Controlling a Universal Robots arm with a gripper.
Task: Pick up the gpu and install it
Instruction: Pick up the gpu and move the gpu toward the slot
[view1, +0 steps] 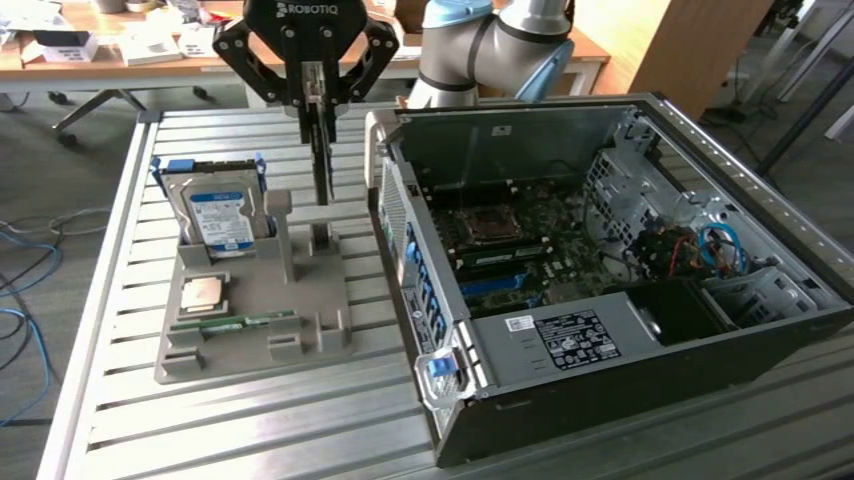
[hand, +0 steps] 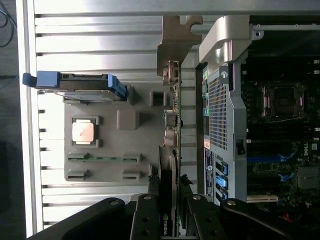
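Clamped on the gpu (view1: 322, 160), my jaws grip the thin card by its upper edge so that it hangs upright, edge-on, over the slatted metal worktop (view1: 200, 420). In the exterior view the card hangs just above an upright slot post of the grey holder (view1: 314, 345), its lower end apart from the post. The open computer case (view1: 747, 330) stands just beside it on the exterior view's right. The wrist view looks along the card to its silver bracket (hand: 176, 40), which lies close by the case's perforated rear panel (hand: 220, 115). In the holder, a hard drive (view1: 220, 215) in a blue frame stands upright. A square processor (view1: 203, 292) lies flat in front of it, and a narrow memory stick (view1: 240, 322) rests in a slot beside that. Inside the case the motherboard (view1: 534, 240) lies exposed.
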